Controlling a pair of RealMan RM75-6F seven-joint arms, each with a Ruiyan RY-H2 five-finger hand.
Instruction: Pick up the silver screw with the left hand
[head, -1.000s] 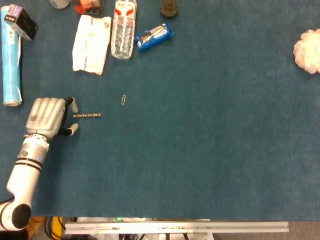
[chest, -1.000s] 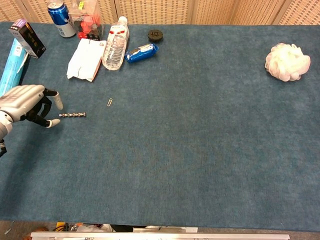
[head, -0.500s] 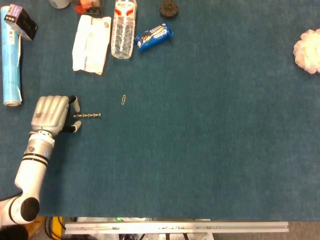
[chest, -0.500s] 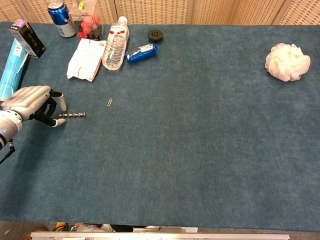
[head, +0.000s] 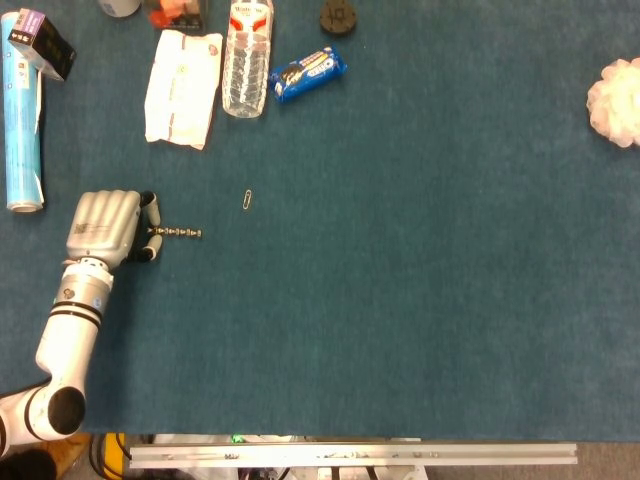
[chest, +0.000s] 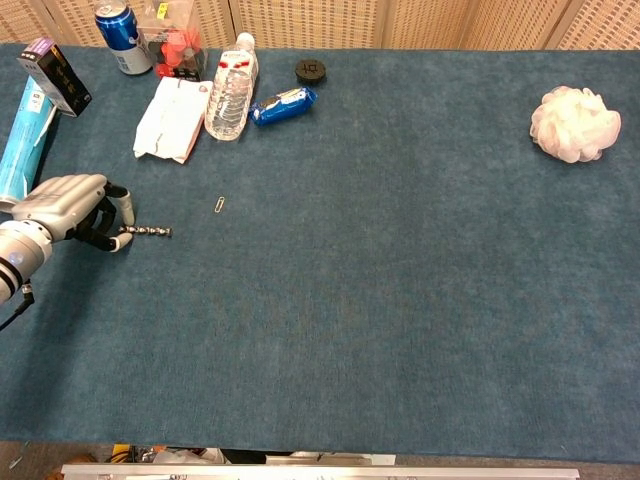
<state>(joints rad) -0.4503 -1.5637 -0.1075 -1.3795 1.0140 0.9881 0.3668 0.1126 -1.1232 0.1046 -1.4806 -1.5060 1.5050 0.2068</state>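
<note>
The silver screw (head: 182, 233) (chest: 150, 231) lies flat on the blue table cloth at the left, pointing right. My left hand (head: 103, 226) (chest: 66, 206) sits right at its left end, back of the hand up. Its fingertips (head: 150, 238) have come together over the screw's left end and pinch it, leaving that end in sight between them. The rest of the screw still rests on the cloth. My right hand shows in neither view.
A small paper clip (head: 247, 200) lies just up and right of the screw. A light blue tube (head: 22, 130) lies beyond the hand. At the back stand a white pouch (head: 183, 87), a water bottle (head: 247, 60), a blue snack pack (head: 307, 72) and a can (chest: 115, 36); a white puff (chest: 573, 123) sits far right.
The left hand slid right to the screw, and its spread fingertips closed together over the screw's left end. The screw itself has not moved.
</note>
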